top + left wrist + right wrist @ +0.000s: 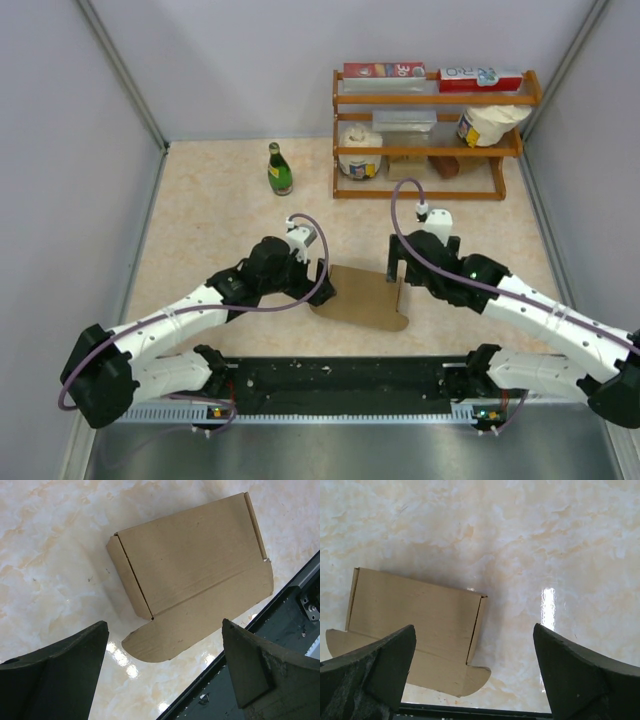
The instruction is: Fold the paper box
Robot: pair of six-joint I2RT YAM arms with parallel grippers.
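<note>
The pale marbled worktop (220, 200) is carrying everything. A wooden rack (400, 101) is standing at its far right.

The paper box (365, 295) is lying in the middle of the near half, between the two arms and just beside the dark rail at the near edge. It is sitting partly folded, with a rounded flap (150, 642) spreading flat toward that rail.

The left claw (162, 627) is hanging above the box with its fingers spread wide, pinching nothing. The right claw (474, 629) is hanging the same way, spread and empty, over the box's right end. A green bottle (279, 170) is standing well apart at the back.

The step in hand seems to be taking hold of a loose flap. It would go best with one claw pressing the box body flat while the other is lifting the flap along its crease. Closing on the thin edge squarely should keep the board from buckling.

In the top view the left arm is covering the box's left edge. A brown wall appears to be rising at the right edge, and the wrist views are confirming it. Any slits are too faint to make out.
</note>
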